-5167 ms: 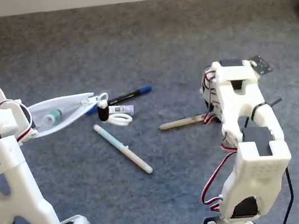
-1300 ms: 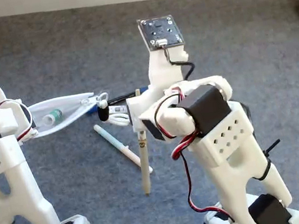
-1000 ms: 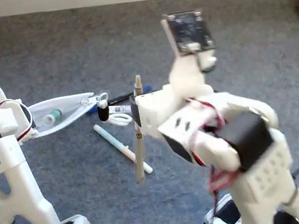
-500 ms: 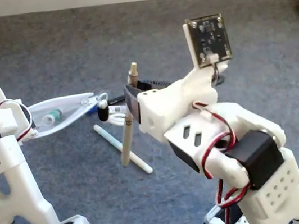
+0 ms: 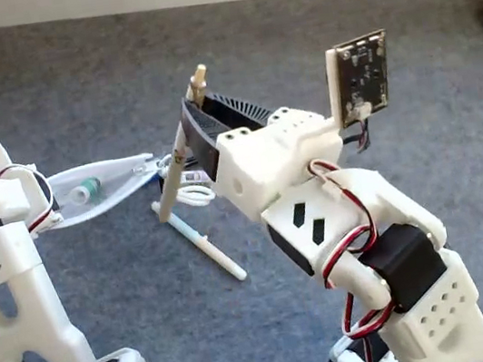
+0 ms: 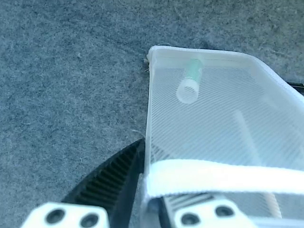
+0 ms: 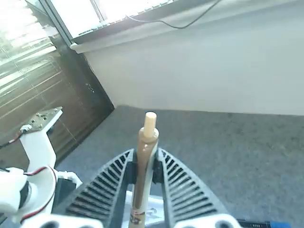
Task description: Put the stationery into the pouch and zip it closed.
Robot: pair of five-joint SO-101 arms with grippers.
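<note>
Right gripper (image 5: 189, 125) clenched a tan pen (image 5: 172, 178), tilted steeply, its lower tip near the mouth of the pouch (image 5: 103, 180), centre-left of the high view. Left gripper (image 6: 147, 173) apparently clamped the pouch's left edge.

Clamped the right gripper (image 7: 147, 154) on a slim beige pen (image 5: 172, 178), shaft slanting through the ribbed black jaws, blunt end poking past their tips. Stood with that wrist high, elbow folded. Pinched the hem of a clear mesh pouch (image 6: 213, 118) between the jaws of the left gripper (image 6: 148, 164).
</note>
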